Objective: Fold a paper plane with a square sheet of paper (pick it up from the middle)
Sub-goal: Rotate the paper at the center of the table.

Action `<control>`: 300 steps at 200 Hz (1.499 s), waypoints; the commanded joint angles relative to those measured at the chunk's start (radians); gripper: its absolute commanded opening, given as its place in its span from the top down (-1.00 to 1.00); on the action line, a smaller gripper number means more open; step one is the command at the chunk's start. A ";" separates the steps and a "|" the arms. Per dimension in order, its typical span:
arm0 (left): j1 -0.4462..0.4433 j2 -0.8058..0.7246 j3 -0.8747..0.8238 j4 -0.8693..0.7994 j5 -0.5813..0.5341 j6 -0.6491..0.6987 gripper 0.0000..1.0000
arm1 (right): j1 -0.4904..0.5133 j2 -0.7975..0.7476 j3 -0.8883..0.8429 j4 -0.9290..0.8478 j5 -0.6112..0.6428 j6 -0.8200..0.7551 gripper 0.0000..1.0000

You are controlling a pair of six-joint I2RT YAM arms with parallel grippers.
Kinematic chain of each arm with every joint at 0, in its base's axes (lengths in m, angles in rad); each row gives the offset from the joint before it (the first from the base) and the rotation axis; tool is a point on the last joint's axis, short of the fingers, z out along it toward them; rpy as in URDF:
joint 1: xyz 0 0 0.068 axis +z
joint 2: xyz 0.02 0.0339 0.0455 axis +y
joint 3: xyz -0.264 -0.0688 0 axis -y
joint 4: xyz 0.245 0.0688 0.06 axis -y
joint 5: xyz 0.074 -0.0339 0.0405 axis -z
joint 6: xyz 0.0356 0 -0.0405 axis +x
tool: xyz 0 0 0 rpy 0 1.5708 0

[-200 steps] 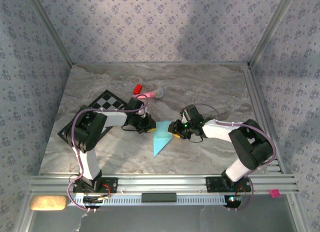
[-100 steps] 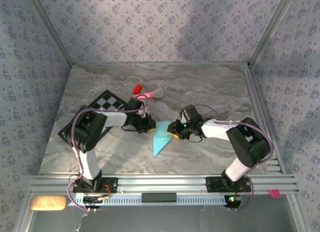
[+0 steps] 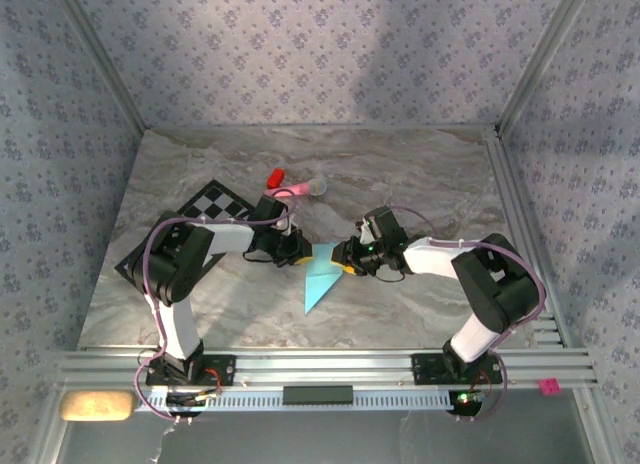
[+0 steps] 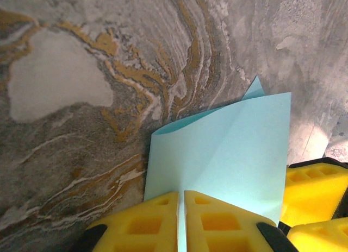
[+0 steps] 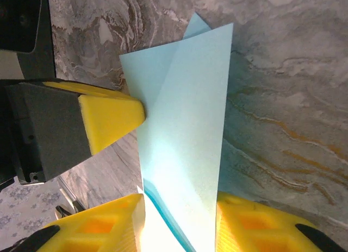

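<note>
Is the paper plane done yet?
Not yet. Done: the blue paper is folded into a pointed shape with a crease. In hand: the left gripper pinches one edge, and the right gripper has a finger on each side of it. Left: it looks wide, so more folds seem needed.

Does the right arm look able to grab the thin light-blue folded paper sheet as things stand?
Likely yes: the right gripper is open with the light-blue paper sheet between its fingers. The left gripper, shut on the sheet alongside, leaves little room.
</note>
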 commanded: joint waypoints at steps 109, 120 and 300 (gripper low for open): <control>0.012 -0.019 -0.019 -0.047 -0.041 0.005 0.73 | -0.024 0.073 0.046 0.034 -0.086 -0.112 0.33; 0.013 -0.021 -0.018 -0.049 -0.041 0.005 0.73 | -0.024 0.078 0.047 0.035 -0.089 -0.110 0.38; -0.081 -0.140 0.003 -0.067 -0.046 -0.044 0.57 | 0.006 -0.057 -0.126 0.158 0.183 0.190 0.96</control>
